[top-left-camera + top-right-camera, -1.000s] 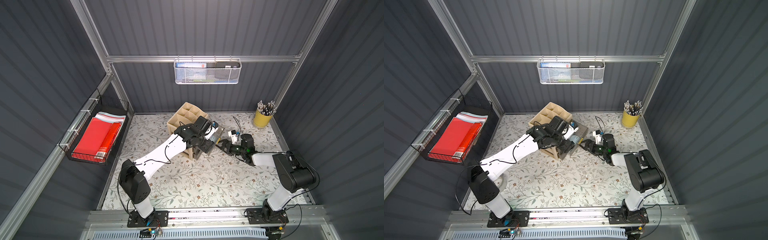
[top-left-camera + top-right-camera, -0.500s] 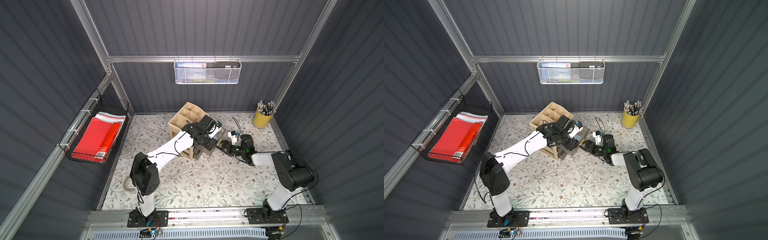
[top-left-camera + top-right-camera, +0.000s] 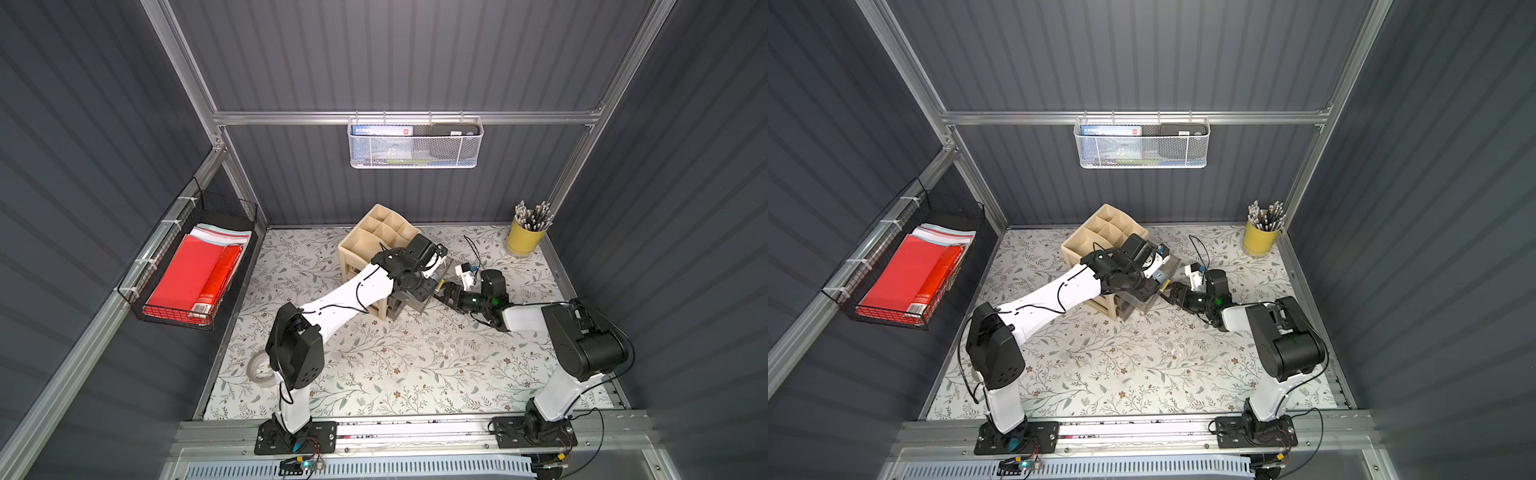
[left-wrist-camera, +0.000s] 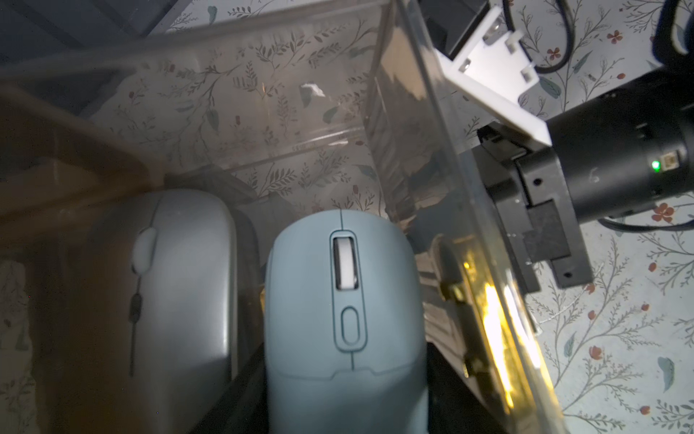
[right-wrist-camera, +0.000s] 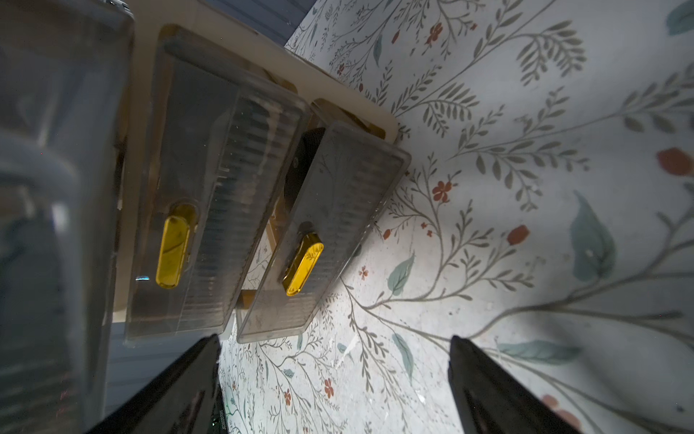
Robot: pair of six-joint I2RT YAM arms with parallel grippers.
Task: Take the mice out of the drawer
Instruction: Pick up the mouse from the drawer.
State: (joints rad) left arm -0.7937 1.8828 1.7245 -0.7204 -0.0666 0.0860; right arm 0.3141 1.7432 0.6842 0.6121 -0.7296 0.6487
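The top clear drawer (image 4: 424, 124) of the beige organiser (image 3: 374, 237) is pulled out. In the left wrist view two mice lie side by side in it: a pale blue mouse (image 4: 311, 263) and a silver mouse (image 4: 176, 285). My left gripper (image 4: 345, 375) reaches down into the drawer (image 3: 442, 270), with its dark fingers (image 4: 450, 394) lying against both sides of the pale blue mouse. Low over the table in front of the drawer fronts, my right gripper (image 5: 334, 338) (image 3: 446, 293) is open and holds nothing. Other mice are hidden.
Two lower drawers with gold handles (image 5: 172, 251) (image 5: 304, 263) sit under the open one. The lowest (image 5: 338, 225) is slightly out, with a dark shape behind its front. A yellow pen cup (image 3: 524, 241), a tape roll (image 3: 259, 368), a red-folder basket (image 3: 191, 274) and a wall basket (image 3: 415, 143) stand around.
My left arm has swung its shoulder forward and reached farther into the drawer, its jaws narrowing on the pale blue mouse. The right arm has stayed put.
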